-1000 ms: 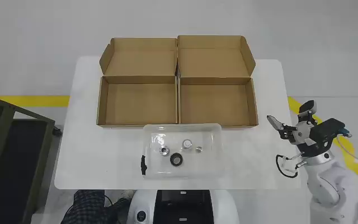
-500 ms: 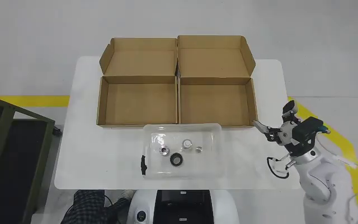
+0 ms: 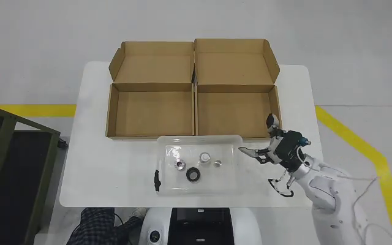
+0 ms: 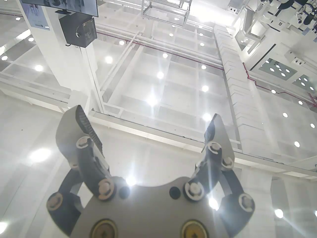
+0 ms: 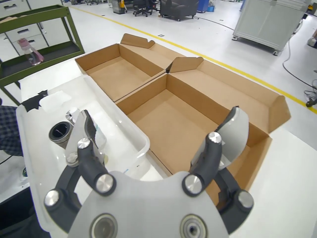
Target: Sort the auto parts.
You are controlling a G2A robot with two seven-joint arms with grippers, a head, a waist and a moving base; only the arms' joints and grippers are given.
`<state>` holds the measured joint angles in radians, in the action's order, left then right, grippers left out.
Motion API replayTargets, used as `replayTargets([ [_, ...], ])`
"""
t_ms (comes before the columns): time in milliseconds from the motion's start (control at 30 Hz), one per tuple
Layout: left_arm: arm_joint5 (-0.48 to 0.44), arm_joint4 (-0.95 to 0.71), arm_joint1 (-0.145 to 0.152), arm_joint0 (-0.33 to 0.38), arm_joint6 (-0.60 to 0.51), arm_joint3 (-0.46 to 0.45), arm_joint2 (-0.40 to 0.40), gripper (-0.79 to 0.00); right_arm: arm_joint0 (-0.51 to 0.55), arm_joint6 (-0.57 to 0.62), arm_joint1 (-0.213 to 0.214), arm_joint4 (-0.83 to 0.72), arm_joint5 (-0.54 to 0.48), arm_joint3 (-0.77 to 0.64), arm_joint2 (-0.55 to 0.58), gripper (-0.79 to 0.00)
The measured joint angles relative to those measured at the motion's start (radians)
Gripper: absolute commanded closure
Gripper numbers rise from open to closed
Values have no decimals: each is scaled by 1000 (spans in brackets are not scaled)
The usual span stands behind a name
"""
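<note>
Four auto parts (image 3: pixel 193 174) lying in one clear tray (image 3: pixel 229 182) on the tabletop (image 3: pixel 98 153); two cardboard boxes (image 3: pixel 150 113) sitting open behind it. Right tool (image 3: pixel 256 133) hovering spread wide beside tray's end; left tool (image 4: pixel 146 111) gaping, facing ceiling.

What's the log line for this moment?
right pincer: open, at edge of clear plastic tray | small metal parts: in tray | left pincer: open
</note>
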<state>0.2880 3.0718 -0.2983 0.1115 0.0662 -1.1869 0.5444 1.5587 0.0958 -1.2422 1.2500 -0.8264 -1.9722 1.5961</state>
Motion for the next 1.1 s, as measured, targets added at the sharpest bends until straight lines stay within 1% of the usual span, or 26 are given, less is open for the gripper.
replayTargets([
  [333, 0, 0, 0, 0, 0, 0, 0, -785, -36, 95, 10, 57, -105, -40, -151, -785],
  [500, 0, 0, 0, 0, 0, 0, 0, -785, -56, 154, 12, 94, -105, -43, -244, -785],
  [600, 0, 0, 0, 0, 0, 0, 0, -785, -71, 183, 13, 111, -99, -37, -278, -785],
  [867, 0, 0, 0, 0, 0, 0, 0, -785, -100, 261, 21, 150, -93, -36, -320, -785],
  [1100, 0, 0, 0, 0, 0, 0, 0, -785, -140, 306, 25, 149, -92, 9, -371, -785],
])
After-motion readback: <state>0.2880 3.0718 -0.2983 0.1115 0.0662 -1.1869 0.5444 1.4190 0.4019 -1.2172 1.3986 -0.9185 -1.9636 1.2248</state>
